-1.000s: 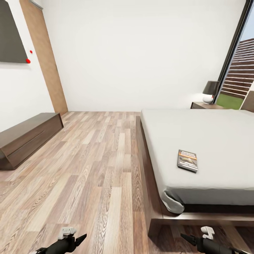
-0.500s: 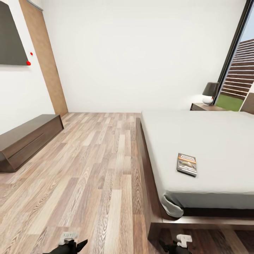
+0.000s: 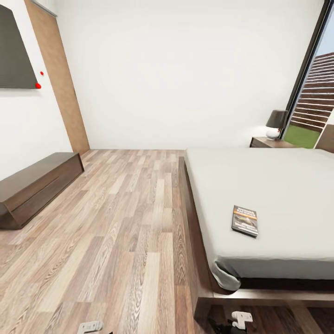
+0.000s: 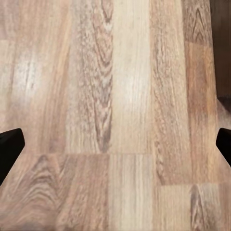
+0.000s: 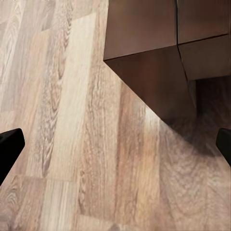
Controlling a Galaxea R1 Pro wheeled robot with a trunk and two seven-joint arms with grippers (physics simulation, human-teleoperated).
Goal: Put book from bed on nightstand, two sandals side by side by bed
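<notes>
0 of the task's steps are looking done: the book (image 3: 245,221) is lying on the bed (image 3: 287,185) near its foot edge, well apart from the nightstand (image 3: 271,143) at the far corner. Both grippers are hanging low over the plank floor (image 4: 115,115), fingers (image 4: 9,147) spread wide, gripping nothing, far below the book.

- The bedroom is evenly and brightly lit, daylight being admitted through the window (image 3: 310,99).
- A soft shadow is cast beneath the bed frame (image 5: 159,53).
- Faint glare is seen on the floor planks (image 4: 127,91).
- Straight edges are bent near the head view's borders.
</notes>
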